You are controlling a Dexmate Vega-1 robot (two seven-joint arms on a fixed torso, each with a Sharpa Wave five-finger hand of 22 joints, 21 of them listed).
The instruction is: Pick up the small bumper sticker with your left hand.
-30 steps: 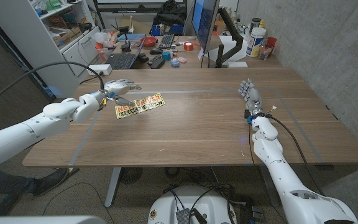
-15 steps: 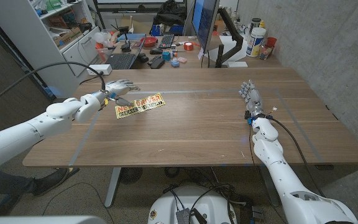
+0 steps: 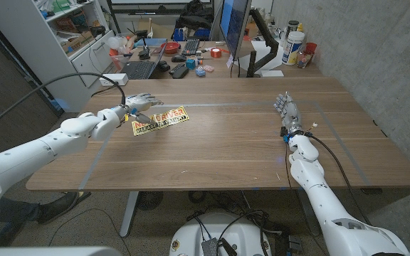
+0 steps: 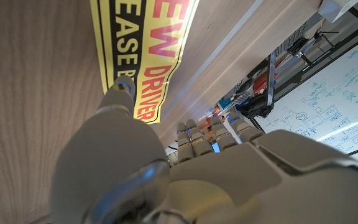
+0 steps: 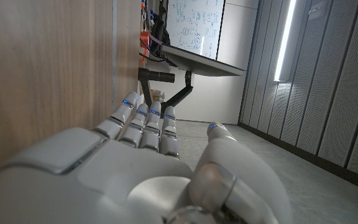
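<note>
A yellow and black bumper sticker (image 3: pixel 161 120) with red letters lies flat on the wooden table (image 3: pixel 219 149), left of centre. My left hand (image 3: pixel 135 104) hovers at its left end with fingers spread and nothing held. In the left wrist view the thumb tip (image 4: pixel 120 90) reaches over the sticker (image 4: pixel 148 50) at its lettered edge. My right hand (image 3: pixel 288 112) hovers edge-down over the table's right side, fingers together and straight, holding nothing; its back (image 5: pixel 129 168) shows in the right wrist view.
Behind the table stand a laptop (image 3: pixel 142 68), a monitor (image 3: pixel 235 28), bottles (image 3: pixel 295 46) and small clutter. A white shelf unit (image 3: pixel 70 35) stands at the back left. A grey wall runs along the right.
My left arm has crept slightly forward and right, bringing the hand a bit closer over the sticker's left end. The right hand has stayed put.
</note>
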